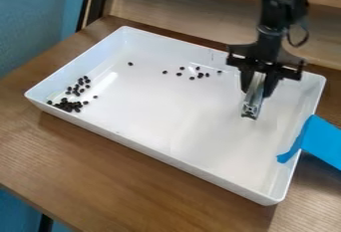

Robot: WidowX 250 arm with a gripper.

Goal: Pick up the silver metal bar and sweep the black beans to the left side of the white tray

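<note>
Between the jaws of the black gripper (pixel 257 89), parted by its width, a silver metal bar (pixel 251 107) is held, angled down over the right part of the white tray (pixel 166 158). Small dark beans (pixel 69 106) are scattered farther left. The right rim is overlapped by blue tape (pixel 321 139); the tray is supported by a wooden table (pixel 126 181).

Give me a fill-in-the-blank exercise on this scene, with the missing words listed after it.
The tape over the rim of the tray is ____ in colour.
The bar held by the tool is made of ____.
In the picture, the biggest cluster of beans lies toward the tray's ____ end.
The tray stands on a table that looks made of ____.

Missing words: blue; metal; left; wood
</note>
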